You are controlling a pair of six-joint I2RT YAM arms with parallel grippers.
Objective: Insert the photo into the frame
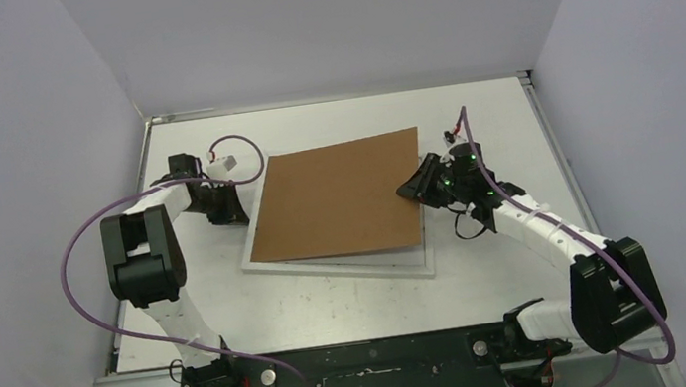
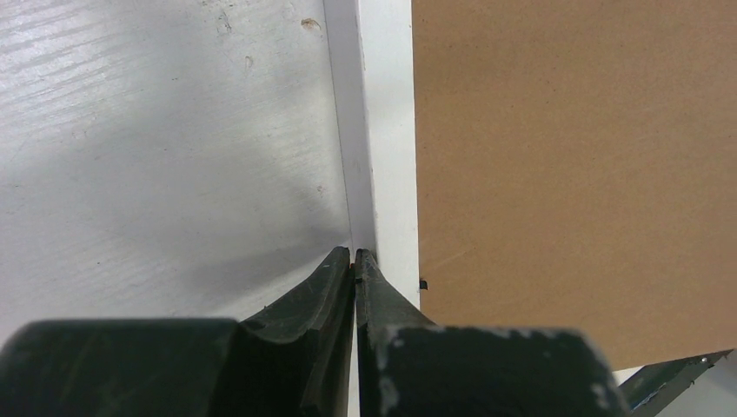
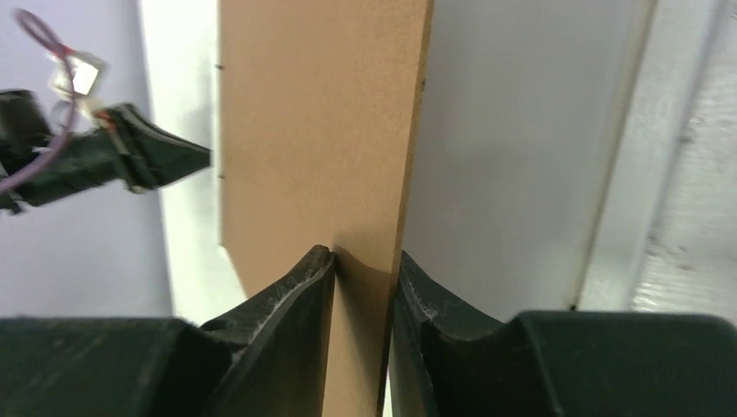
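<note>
- The frame (image 1: 358,264) lies flat in the middle of the desk (image 1: 310,123). Only its white left, near and right edges show.
- A brown cardboard backing board (image 1: 340,199) lies on top of the frame, turned slightly askew to it, and covers most of it.
- The photo is out of sight in all three views.
- The left pincer (image 1: 231,208) sits low at the frame's left edge. In the left wrist view its jaws are closed, tip against tip. The tips meet right at the outer edge of the white frame (image 2: 387,130), beside the board (image 2: 565,174). I cannot tell whether they pinch anything.
- The right pincer (image 1: 415,187) is at the board's right edge. In the right wrist view its jaws stand parted, one on each side of the board (image 3: 322,113), with the edge running between them.
</note>
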